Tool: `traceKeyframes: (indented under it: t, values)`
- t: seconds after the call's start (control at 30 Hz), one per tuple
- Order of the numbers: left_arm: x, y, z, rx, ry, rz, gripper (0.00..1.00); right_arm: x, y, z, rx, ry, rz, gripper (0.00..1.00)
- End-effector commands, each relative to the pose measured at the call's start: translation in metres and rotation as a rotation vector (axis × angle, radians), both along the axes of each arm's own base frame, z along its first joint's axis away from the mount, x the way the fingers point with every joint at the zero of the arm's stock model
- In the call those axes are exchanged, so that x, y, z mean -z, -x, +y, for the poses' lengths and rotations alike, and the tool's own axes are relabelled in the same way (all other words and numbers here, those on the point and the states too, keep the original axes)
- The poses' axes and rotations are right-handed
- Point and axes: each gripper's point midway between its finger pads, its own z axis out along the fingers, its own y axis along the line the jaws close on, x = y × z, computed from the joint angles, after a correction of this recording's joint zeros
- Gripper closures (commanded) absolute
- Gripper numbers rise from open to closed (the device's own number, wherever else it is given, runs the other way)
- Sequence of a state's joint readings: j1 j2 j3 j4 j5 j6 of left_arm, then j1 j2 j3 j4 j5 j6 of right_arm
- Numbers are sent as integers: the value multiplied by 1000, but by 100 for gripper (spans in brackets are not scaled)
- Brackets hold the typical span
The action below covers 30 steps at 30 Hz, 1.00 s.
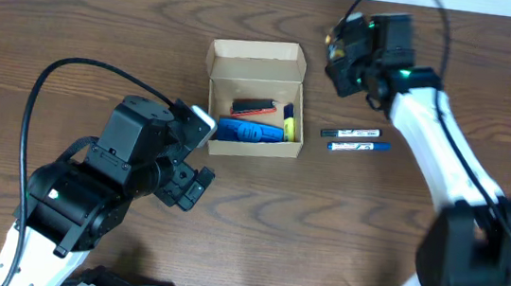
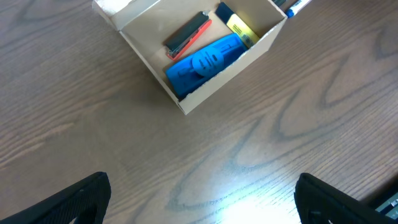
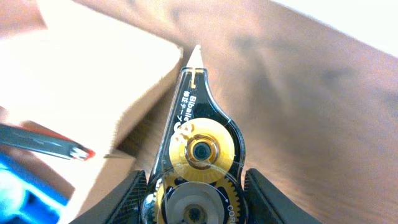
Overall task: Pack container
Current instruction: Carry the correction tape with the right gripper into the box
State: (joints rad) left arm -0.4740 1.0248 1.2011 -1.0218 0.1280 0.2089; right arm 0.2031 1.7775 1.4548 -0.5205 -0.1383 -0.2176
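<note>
- Holding a black-and-clear correction tape dispenser [image 3: 196,146] clamped between its fingers, the right gripper [image 3: 196,202] hangs just beside the far right corner of the container [image 1: 253,148], the dispenser's pointed tip at the cardboard edge.
- Container: a tan cardboard box sitting near the middle of the brown wooden surface [image 1: 78,20], its flap lid [image 1: 255,57] folded open on the far side.
- Inside it lie a blue object [image 1: 249,132] along the near wall, a slim black-and-red object [image 1: 253,109] behind it, and a yellow highlighter [image 1: 289,124] at the right wall.
- One black-capped and one blue-capped marker [image 1: 352,133] lie side by side on the surface just right of the box.
- Left gripper [image 2: 202,196] hovers over bare wood near the box's near left corner, fingers [image 2: 74,199] spread wide and holding nothing.
</note>
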Motion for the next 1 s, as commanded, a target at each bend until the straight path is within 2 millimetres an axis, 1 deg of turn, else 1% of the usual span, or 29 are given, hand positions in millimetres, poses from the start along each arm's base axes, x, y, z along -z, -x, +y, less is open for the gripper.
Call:
traceKeyframes:
  t: [0.0, 0.07, 0.2, 0.4, 0.53, 0.6, 0.67, 0.83, 0.97]
  values:
    - [-4, -1, 0, -8, 9, -5, 5, -29, 14, 17, -22, -37, -31, 66]
    - [-4, -1, 0, -8, 9, -5, 5, -33, 25, 32, -59, -37, -27, 66]
    - [-4, -1, 0, -8, 9, -5, 5, -25, 45, 64, -139, -23, 18, 66]
    - [-4, -1, 0, -8, 9, -5, 5, -17, 81, 118, -417, 77, -2, 65]
    - [-4, -1, 0, -8, 9, -5, 5, -3, 104, 145, -624, 140, -2, 63]
    - [-4, -1, 0, -8, 9, -5, 5, 7, 110, 152, -691, 150, 12, 61]
    - [-4, -1, 0, -8, 9, -5, 5, 20, 112, 156, -740, 171, 27, 60]
    - [-4, -1, 0, -8, 9, -4, 5, 53, 115, 161, -860, 210, 59, 59]
    - [-4, -1, 0, -8, 9, -5, 5, 72, 117, 164, -931, 229, 72, 55]
